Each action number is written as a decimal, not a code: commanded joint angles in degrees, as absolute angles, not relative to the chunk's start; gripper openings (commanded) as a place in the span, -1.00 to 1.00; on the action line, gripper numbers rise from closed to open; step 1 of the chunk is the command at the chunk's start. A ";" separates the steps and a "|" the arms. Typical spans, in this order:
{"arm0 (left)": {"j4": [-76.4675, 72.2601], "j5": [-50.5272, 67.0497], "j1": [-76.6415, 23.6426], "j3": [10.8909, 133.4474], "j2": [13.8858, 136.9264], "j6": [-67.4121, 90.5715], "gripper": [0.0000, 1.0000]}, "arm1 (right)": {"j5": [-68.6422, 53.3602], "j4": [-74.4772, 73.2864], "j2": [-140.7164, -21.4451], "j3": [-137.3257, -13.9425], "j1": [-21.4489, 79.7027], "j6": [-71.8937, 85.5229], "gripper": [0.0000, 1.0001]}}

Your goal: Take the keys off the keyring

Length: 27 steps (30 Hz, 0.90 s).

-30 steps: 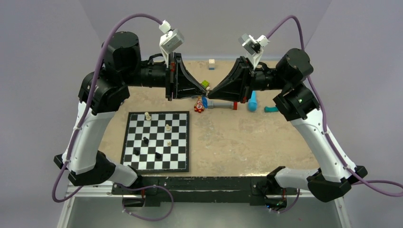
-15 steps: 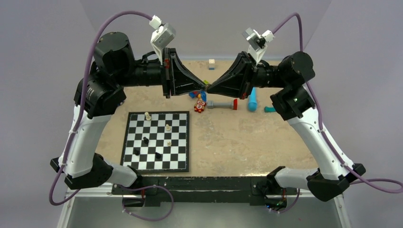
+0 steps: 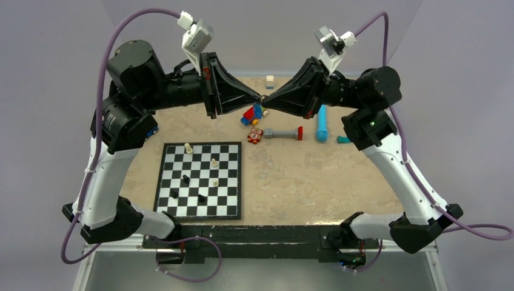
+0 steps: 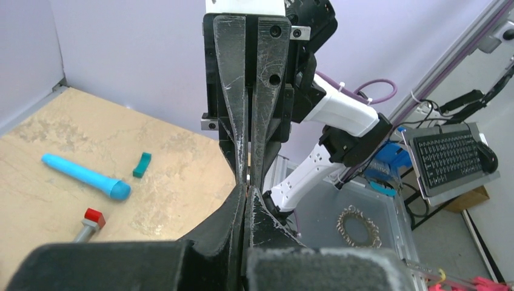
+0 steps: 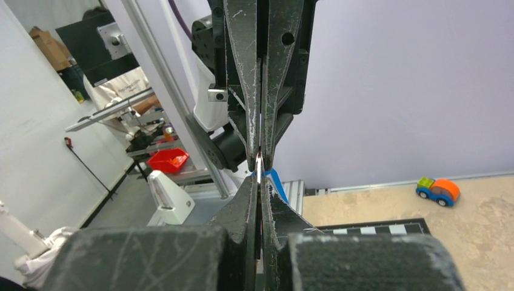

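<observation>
Sandy tabletop (image 3: pixel 291 176) lay below. Toward 12 o'clock, left gripper (image 3: pixel 260 99) and right gripper (image 3: pixel 266 100) met tip to tip, both clenched on the blue plastic-tagged keyring (image 5: pixel 274 178), with a thin silvery metal key (image 5: pixel 259 165) between them. Separating seemed in hand; next, the key needed working round the ring's coil.

1. My left gripper (image 3: pixel 259 99) and right gripper (image 3: pixel 267 100): black, with pale scuffs.
2. The keyring (image 5: pixel 274 179) tag: blue.
3. The chessboard (image 3: pixel 200 180): black-and-white checks.
4. The worktop (image 3: pixel 303 182): mottled sandy beige.
5. The cylinder (image 3: pixel 321 123): light blue.
6. The bar (image 3: pixel 280 133): grey, red end.
</observation>
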State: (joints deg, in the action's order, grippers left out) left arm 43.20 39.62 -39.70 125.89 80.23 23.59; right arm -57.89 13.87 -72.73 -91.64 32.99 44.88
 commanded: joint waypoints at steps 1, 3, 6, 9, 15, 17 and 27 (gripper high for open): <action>39.28 37.53 -39.93 125.62 81.36 26.40 -1.00 | -53.85 24.76 -74.42 -93.99 33.90 49.68 -1.00; 38.75 37.29 -39.93 125.62 81.47 26.83 -1.00 | -53.88 27.26 -75.13 -94.03 33.93 51.45 -1.00; 38.50 37.07 -39.91 125.82 81.57 26.89 -1.00 | -53.68 28.62 -76.12 -95.03 34.03 52.26 -1.00; 38.60 36.89 -39.90 125.90 81.65 26.95 -1.00 | -53.62 28.65 -76.86 -96.11 34.02 51.98 -1.00; 38.68 34.00 -39.91 125.11 81.15 27.32 -1.00 | -53.93 28.80 -77.68 -97.67 34.06 51.58 -1.00; 38.60 33.23 -39.91 124.72 80.82 27.39 -1.00 | -53.85 28.34 -77.76 -97.88 34.07 51.21 -1.00; 37.35 32.83 -39.94 122.66 80.16 27.83 -1.00 | -52.12 27.40 -76.69 -96.80 34.09 50.55 -0.91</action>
